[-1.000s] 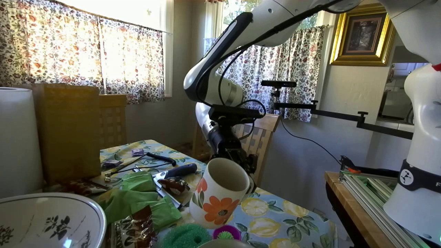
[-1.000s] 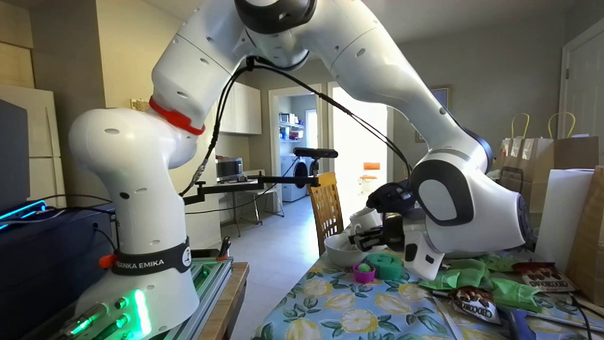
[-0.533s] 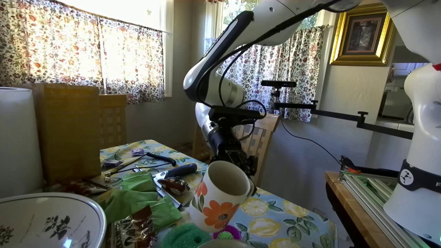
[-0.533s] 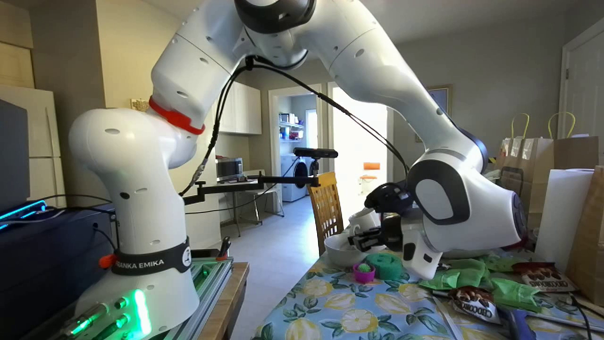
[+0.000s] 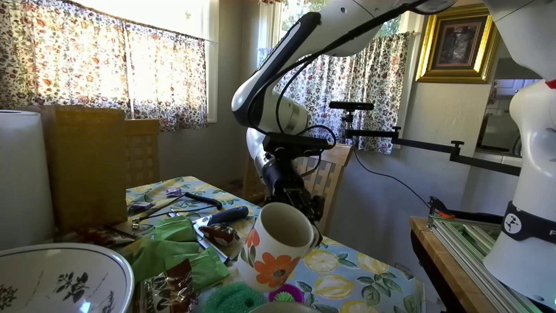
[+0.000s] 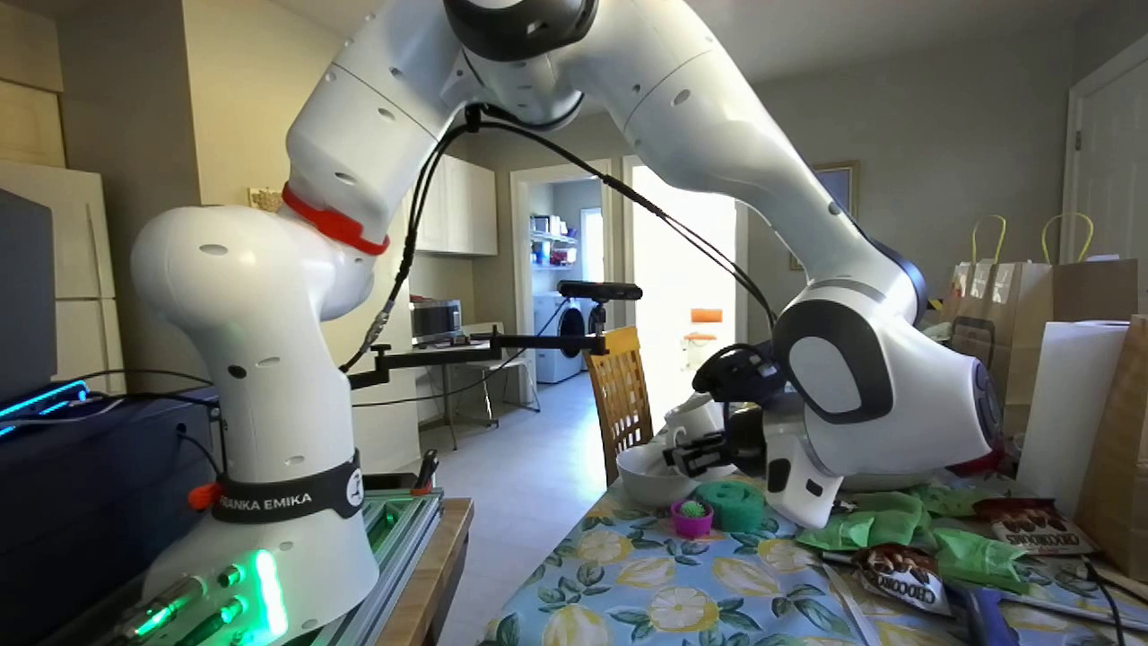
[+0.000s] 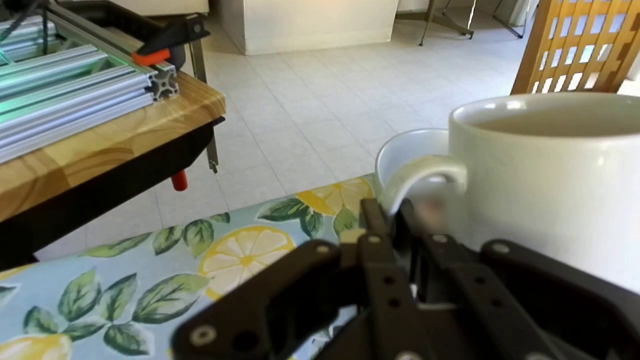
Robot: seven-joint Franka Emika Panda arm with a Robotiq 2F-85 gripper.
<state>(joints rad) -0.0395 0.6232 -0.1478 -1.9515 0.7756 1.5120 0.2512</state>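
A white mug (image 5: 267, 248) with orange flowers is tilted in both exterior views. My gripper (image 7: 388, 206) is shut on its handle (image 7: 422, 164), one finger on each side of the loop near its lower end. In the wrist view the plain side of the mug (image 7: 540, 185) fills the right. Seen in an exterior view, the gripper (image 6: 686, 459) comes in low over the table, beside the mug (image 6: 692, 418) and a white bowl (image 6: 644, 483). That bowl (image 7: 407, 147) also shows behind the handle. Whether the mug's base touches anything, I cannot tell.
Near the mug are a green spongy ring (image 5: 234, 298) and a purple cup (image 5: 294, 292) with a spiky green ball. A large patterned bowl (image 5: 87, 269), green wrappers (image 5: 173, 256), a chocolate packet (image 6: 897, 579) and a paper roll (image 6: 1067, 404) share the table. A chair (image 6: 621, 386) stands behind.
The mug, still held by its handle, has sunk slightly and shifted a little in an exterior view. The arm has moved only very slightly.
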